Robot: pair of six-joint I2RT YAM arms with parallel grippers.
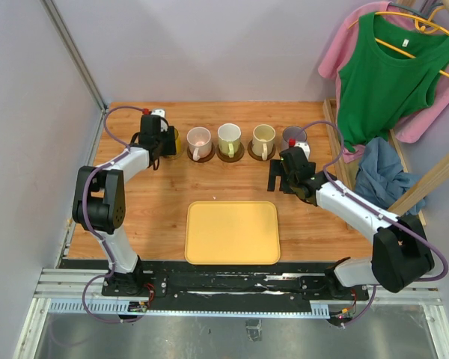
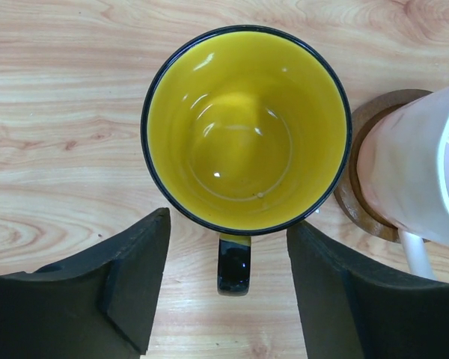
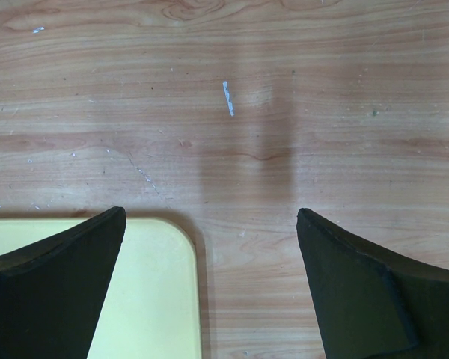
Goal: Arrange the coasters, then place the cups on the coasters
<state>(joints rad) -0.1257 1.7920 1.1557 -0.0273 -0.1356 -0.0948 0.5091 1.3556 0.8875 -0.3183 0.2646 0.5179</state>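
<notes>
Several cups stand in a row at the back of the table in the top view: pink (image 1: 198, 138), pale green-white (image 1: 228, 136), cream (image 1: 263, 135) and grey-purple (image 1: 292, 136), the first three on dark coasters (image 1: 230, 155). At the left end stands a yellow cup (image 2: 247, 127) with a black rim. It hides whatever is under it. Its black handle (image 2: 233, 265) lies between my left gripper's (image 2: 228, 243) open fingers, touching neither. The pink cup (image 2: 415, 168) sits on a brown coaster (image 2: 357, 161) beside it. My right gripper (image 3: 211, 217) hangs open and empty over bare wood.
A yellow rectangular tray (image 1: 233, 232) lies at front centre; its corner (image 3: 150, 292) shows under my right gripper. Green (image 1: 389, 75) and pink tops hang on a wooden rack at the right, with a blue cloth (image 1: 378, 172) below. Grey walls close in the left and back.
</notes>
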